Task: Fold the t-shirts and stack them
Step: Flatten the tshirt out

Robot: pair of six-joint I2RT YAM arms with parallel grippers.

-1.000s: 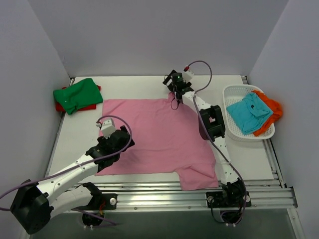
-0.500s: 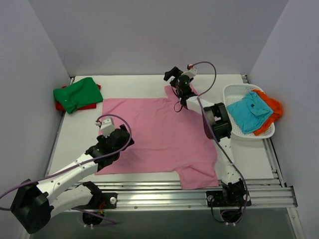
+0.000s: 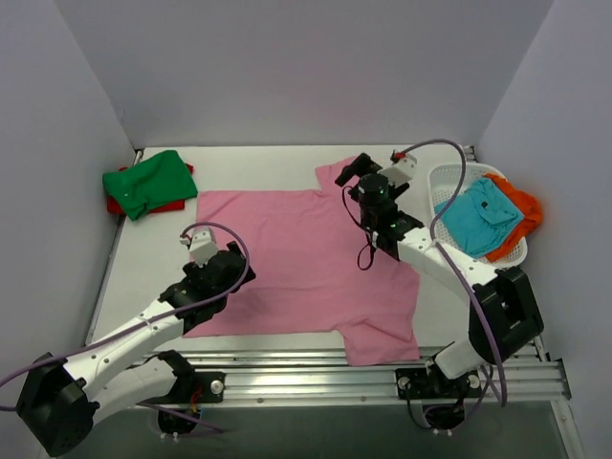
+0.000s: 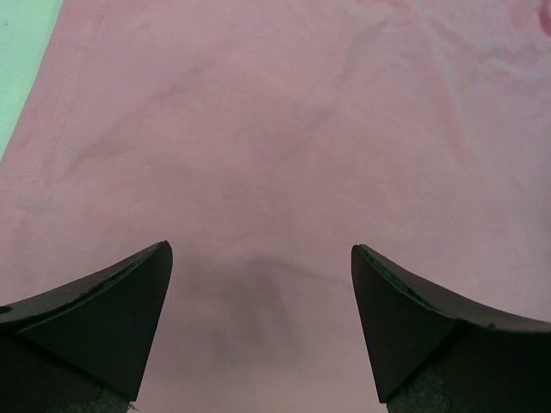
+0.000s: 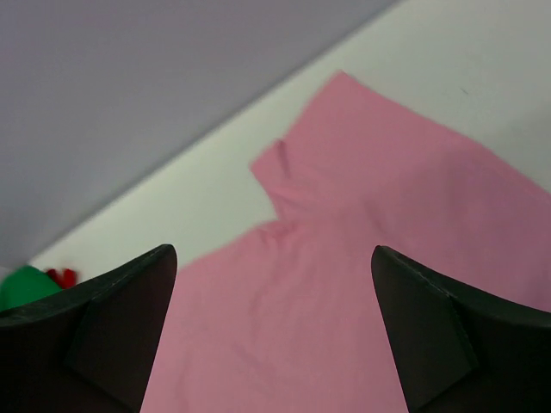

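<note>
One red shirt (image 3: 115, 205) mostly hidden under green shirt (image 3: 148, 182)

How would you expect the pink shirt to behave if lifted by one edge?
Probably floppy: the pink shirt lies flat with soft wrinkles, so it should drape. Likely light, being thin cloth. Pushed, it would probably bunch, not slide.

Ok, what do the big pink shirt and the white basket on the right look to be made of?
Large pink t-shirt: soft matte knit cloth, probably cotton jersey; it lies limp with creases and a stitched hem. White mesh basket: looks like rigid moulded plastic, smooth finish, with a regular perforated wall.
</note>
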